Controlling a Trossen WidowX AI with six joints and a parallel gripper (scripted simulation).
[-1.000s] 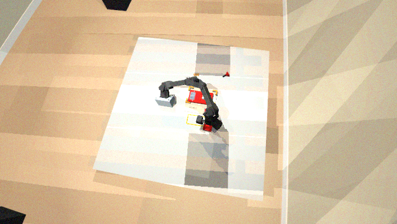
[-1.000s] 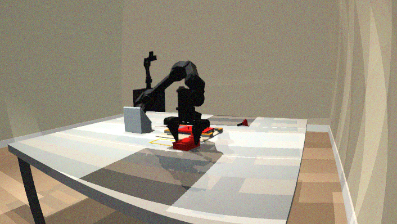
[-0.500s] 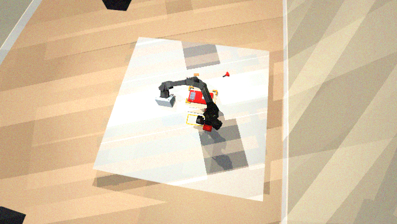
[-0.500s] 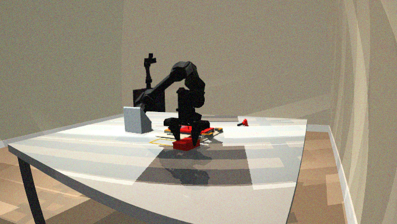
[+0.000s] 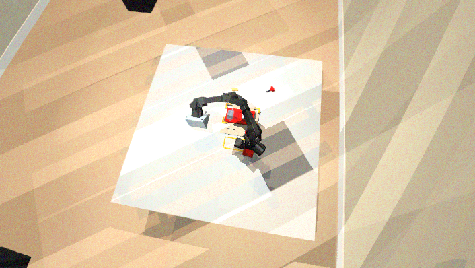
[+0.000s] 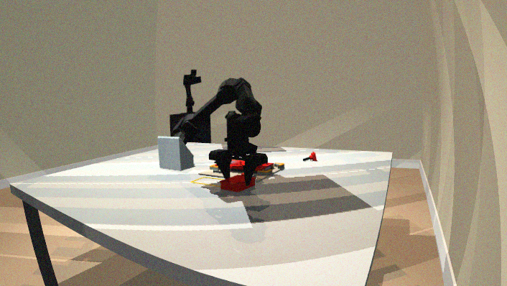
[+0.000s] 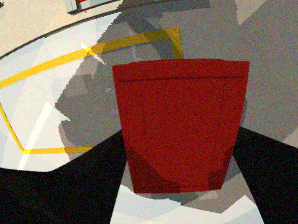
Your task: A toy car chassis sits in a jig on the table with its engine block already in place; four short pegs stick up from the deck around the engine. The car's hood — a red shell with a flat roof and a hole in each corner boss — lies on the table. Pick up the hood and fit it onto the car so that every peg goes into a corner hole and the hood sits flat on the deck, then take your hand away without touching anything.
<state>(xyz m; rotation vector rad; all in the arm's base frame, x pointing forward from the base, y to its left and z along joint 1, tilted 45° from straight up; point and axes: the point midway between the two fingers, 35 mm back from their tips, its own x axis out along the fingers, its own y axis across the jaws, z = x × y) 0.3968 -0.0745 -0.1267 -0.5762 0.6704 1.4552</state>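
Note:
The hood is a red shell lying roof up, at about table height, in front of the jig. My gripper points down and is shut on the hood, one dark finger against each long side. The red chassis sits in the jig, which has yellow corner pieces. The arm covers part of the chassis in the top view. The engine block and pegs are too small or hidden to make out. The hood's corner holes are not visible.
A yellow outline is marked on the table beside the hood. The grey arm base block stands left of the jig. A small red and black object lies beyond the jig, to the right.

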